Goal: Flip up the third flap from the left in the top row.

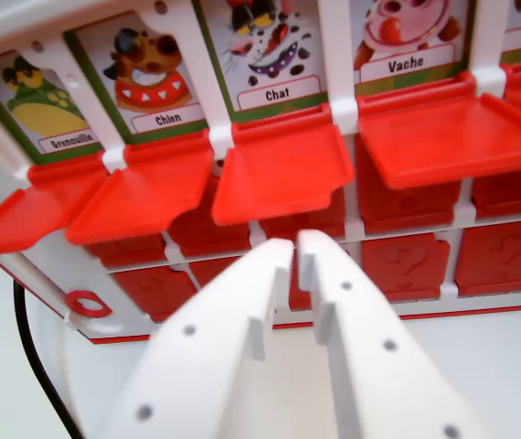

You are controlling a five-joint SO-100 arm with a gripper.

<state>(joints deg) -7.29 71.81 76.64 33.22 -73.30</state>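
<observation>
A white game board (338,110) fills the view, with picture cards in its top row labelled Grenouille, Chien, Chat (279,55) and Vache. Under each card a red flap sticks out toward the camera. The third flap from the wrist view's left (283,169) lies below the Chat card and slopes down toward its left corner. My white gripper (294,249) rises from the bottom centre. Its fingers are almost together with nothing between them, and the tips sit just under this flap's front edge. Whether they touch it is unclear.
More red flaps lie to the left (146,187) and right (448,133). Lower rows hold red tiles with question marks (407,265). A black cable (37,366) runs down the left over the white tabletop (498,366). A red ring (87,304) marks the board's lower left corner.
</observation>
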